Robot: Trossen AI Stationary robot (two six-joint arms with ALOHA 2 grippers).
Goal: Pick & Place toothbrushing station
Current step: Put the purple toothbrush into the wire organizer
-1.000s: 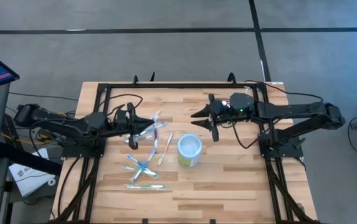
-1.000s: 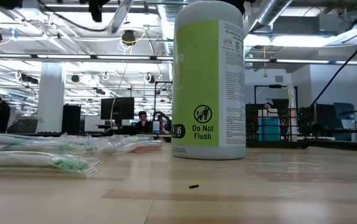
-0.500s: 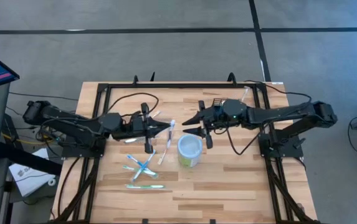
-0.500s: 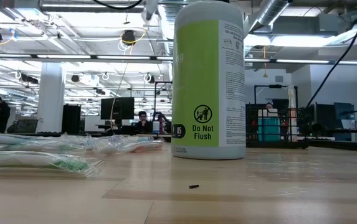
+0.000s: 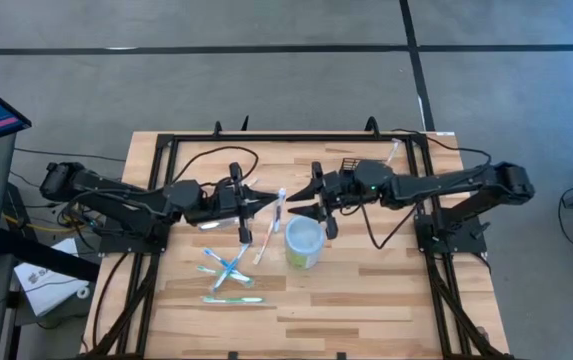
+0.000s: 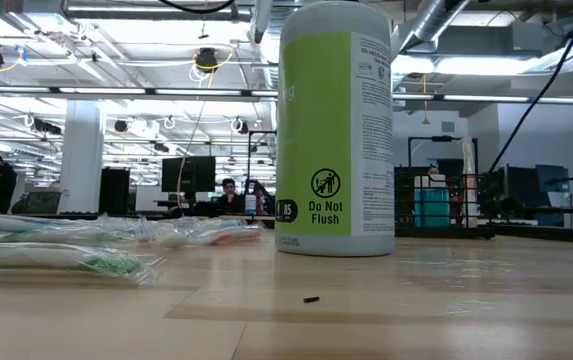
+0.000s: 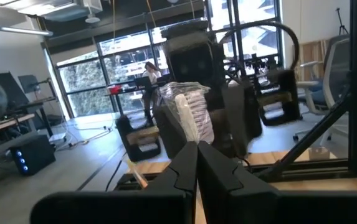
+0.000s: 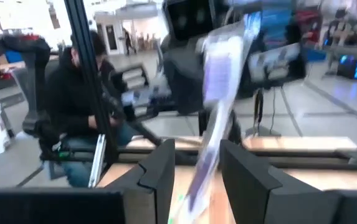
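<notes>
The wooden tabletop [image 5: 366, 300] carries a white-and-pale-green round cup [image 5: 304, 241] near its middle. In the low view this cup [image 6: 334, 130] stands upright and close to the camera; its green label shows a crossed-out toilet sign above the words "Do Not Flush", with fine print beside it too small to read. Left of the cup, several wrapped toothbrushes [image 5: 231, 270] lie scattered and crossed on the wood, toward the near side.

The left hand [image 5: 266, 200] reaches in from the left, above the tabletop just left of the cup. Its fingers are pressed together on a wrapped toothbrush [image 5: 277, 208]; in the left wrist view the package [image 7: 187, 115] stands up from the pinched fingertips [image 7: 184, 168].

The right hand [image 5: 311, 198] comes in from the right, facing the left one, just far of the cup. Its fingers [image 8: 159, 168] stand moderately apart, with the same wrapped toothbrush [image 8: 212, 106] hanging just beyond their tips; whether they touch it cannot be told.

A small dark mesh piece [image 5: 349, 164] shows behind the right arm toward the far edge; whether it is the toothbrushing station cannot be told.
</notes>
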